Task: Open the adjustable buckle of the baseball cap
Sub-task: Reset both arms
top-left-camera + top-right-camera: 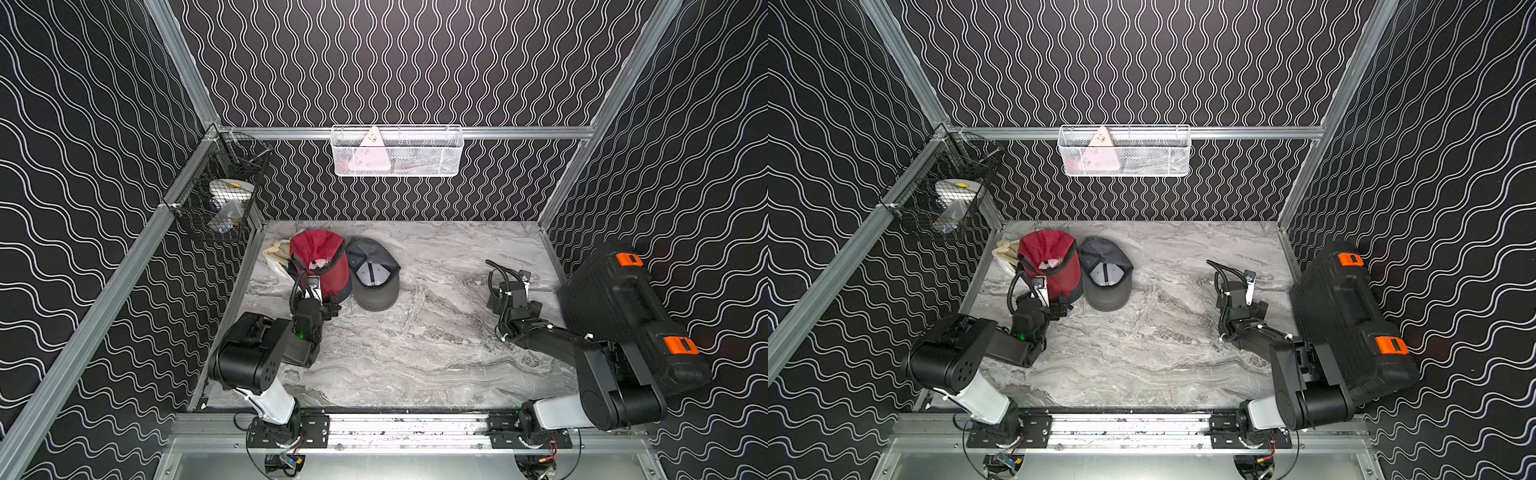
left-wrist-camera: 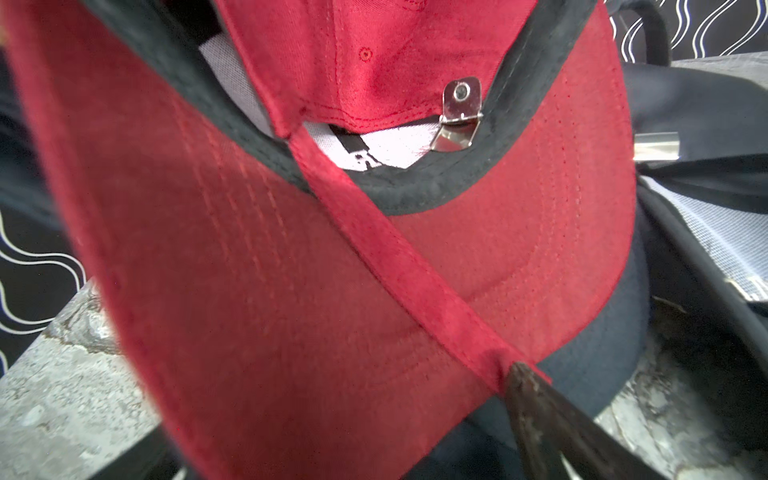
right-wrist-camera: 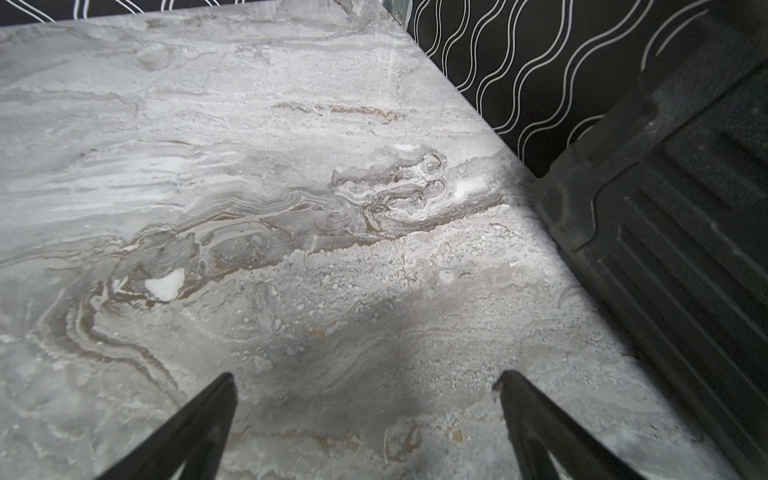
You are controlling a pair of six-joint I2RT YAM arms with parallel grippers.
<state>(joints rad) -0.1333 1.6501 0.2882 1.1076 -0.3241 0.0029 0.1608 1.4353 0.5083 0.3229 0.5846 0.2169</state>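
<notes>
Left claw [image 1: 330,309]: spread, one fingertip [image 2: 536,403] touching the loose strap [image 2: 395,257] of the red baseball cap [image 1: 320,259], back-left on the bench [image 1: 415,353]. The buckle [image 2: 459,112] flap appears lifted. Right claw [image 3: 365,386]: spread, empty, held clear, probably to leave room.

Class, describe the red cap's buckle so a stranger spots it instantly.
On the grey marble tabletop, far left, a red fabric baseball cap lies beside a grey cap. At its rear opening sits a silver metal buckle, its only shiny part.
</notes>
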